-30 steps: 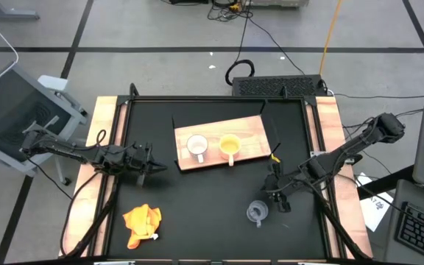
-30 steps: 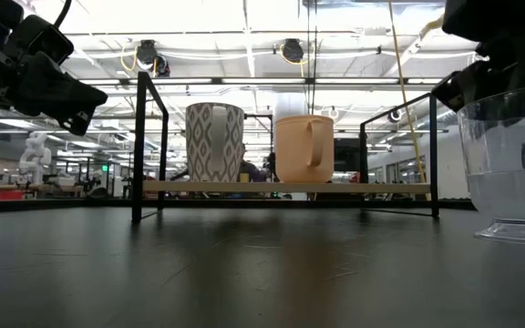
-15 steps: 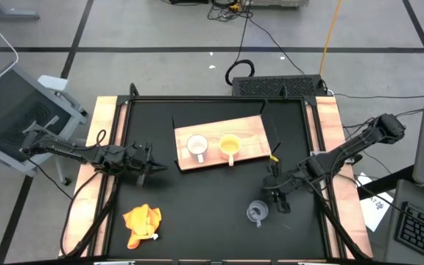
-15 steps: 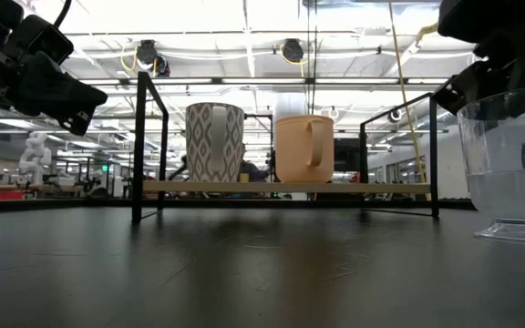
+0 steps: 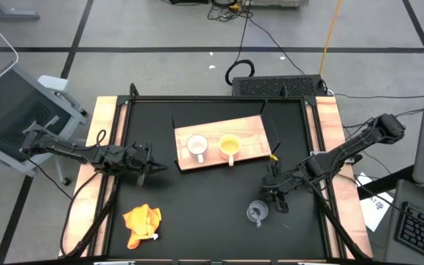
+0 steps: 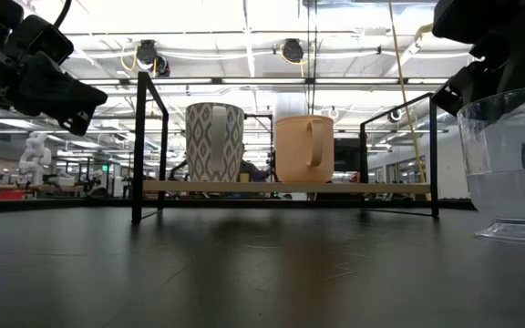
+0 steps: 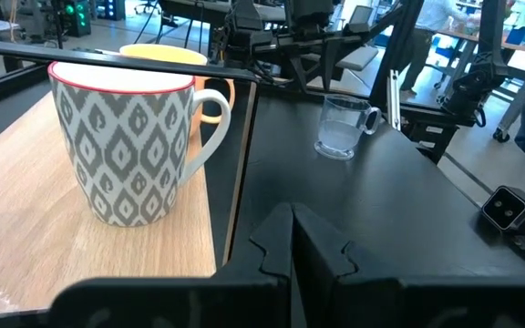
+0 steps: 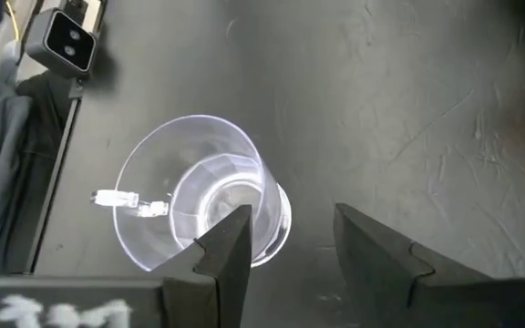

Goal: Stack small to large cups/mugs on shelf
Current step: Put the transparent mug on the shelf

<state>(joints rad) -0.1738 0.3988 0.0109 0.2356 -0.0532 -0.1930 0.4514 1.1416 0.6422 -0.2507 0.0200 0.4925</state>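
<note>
hovering still, right pincer [image 8: 285, 246] gaping above glass cup [image 8: 194, 191]; left pincer [image 7: 292, 239] stays closed.

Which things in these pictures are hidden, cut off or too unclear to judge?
- Glass cup, low view: cut off by the picture's right edge; handle not seen.
- Yellow cup, left wrist view: mostly hidden behind the white cup.
- Right gripper: its open fingers are beside the glass cup; contact is unclear.
- Cloth, high view: too small for detail.
</note>
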